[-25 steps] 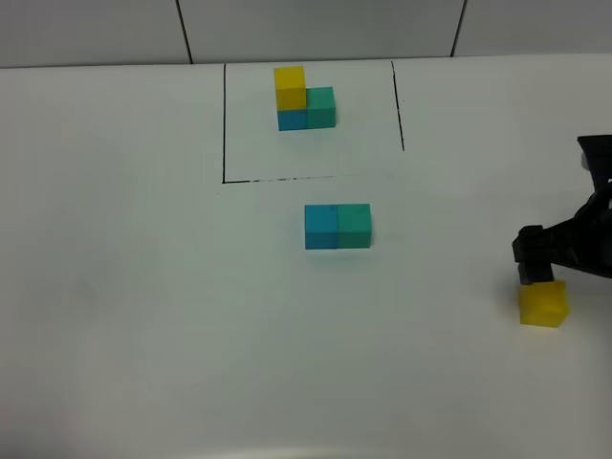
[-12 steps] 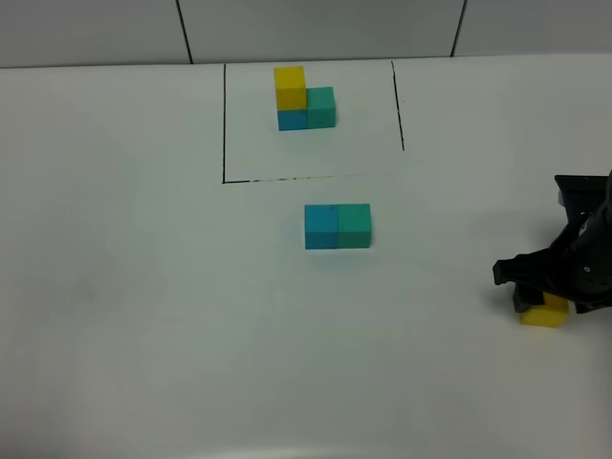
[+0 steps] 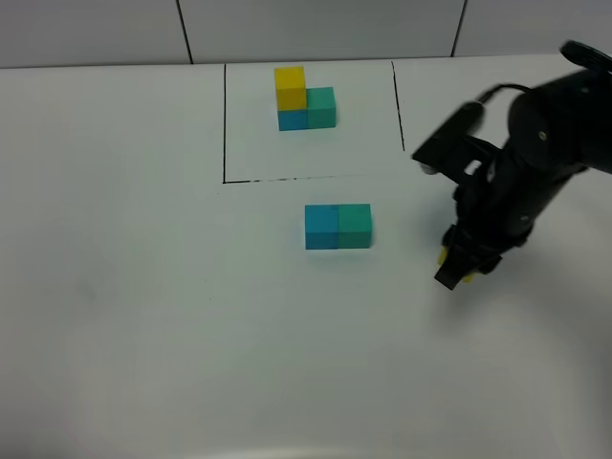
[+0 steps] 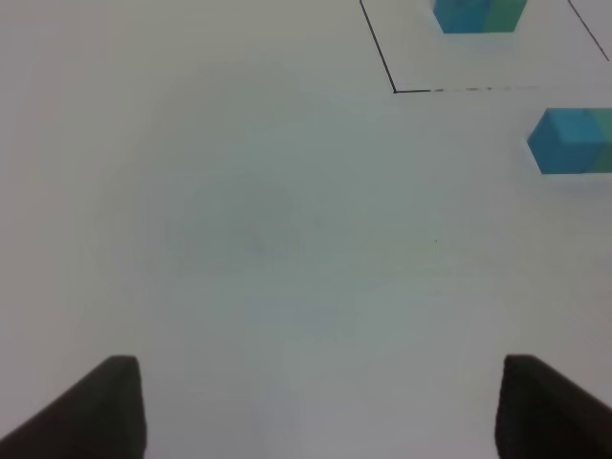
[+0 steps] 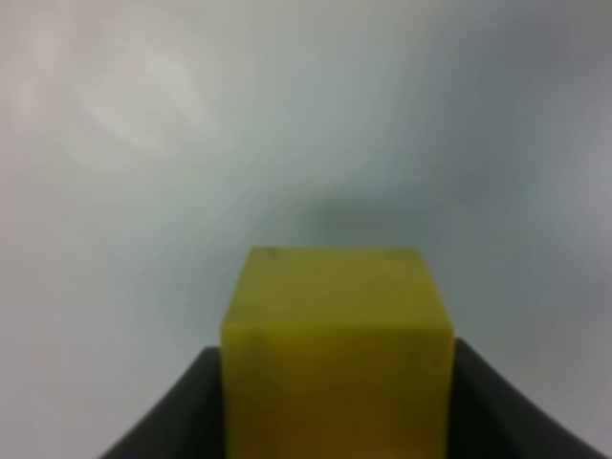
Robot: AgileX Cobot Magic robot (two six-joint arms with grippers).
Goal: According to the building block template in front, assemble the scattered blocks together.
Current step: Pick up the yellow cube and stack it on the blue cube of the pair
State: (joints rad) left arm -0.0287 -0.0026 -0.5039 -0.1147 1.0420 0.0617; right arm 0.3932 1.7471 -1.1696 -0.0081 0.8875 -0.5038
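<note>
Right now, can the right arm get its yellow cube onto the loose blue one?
Probably yes. The right tool grips the yellow cube, and the blue cube has a bare top with nothing between them.

- In the high view the matte yellow cube [image 3: 466,275] is almost wholly hidden by the black right gripper [image 3: 457,271]; only slivers show.
- The right wrist view is blurred, and its lower edge cuts off that cube [image 5: 337,356].
- In the left wrist view, edges crop the loose green cube and the small joined blue-and-green template cubes [image 4: 478,14].
</note>
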